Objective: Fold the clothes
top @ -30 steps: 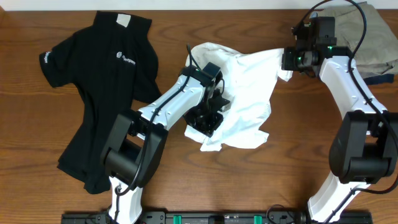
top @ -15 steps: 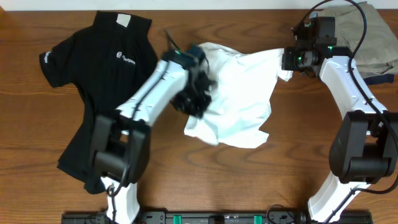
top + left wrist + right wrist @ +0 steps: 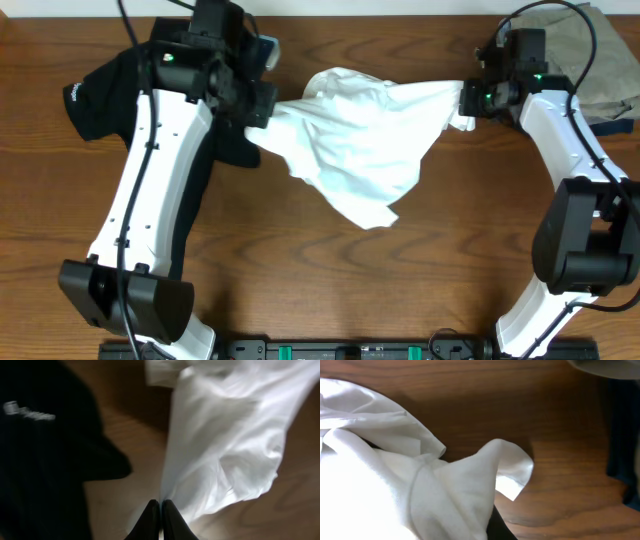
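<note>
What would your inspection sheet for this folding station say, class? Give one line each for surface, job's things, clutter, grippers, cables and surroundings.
Surface: wooden table, bare along the near side.
Job's things: white T-shirt stretched between both arms, crumpled, not folded; black shirt at far left, partly hidden by the left arm, not folded.
Clutter: khaki-and-navy stack in the far right corner.
Grippers: left gripper, fingers shut on a fold of the white T-shirt; right gripper, fingers shut on its opposite end.
Cables: black cable looping over the right arm, above the stack.
Surroundings: black base rail along the near edge; white strip beyond the far edge.
</note>
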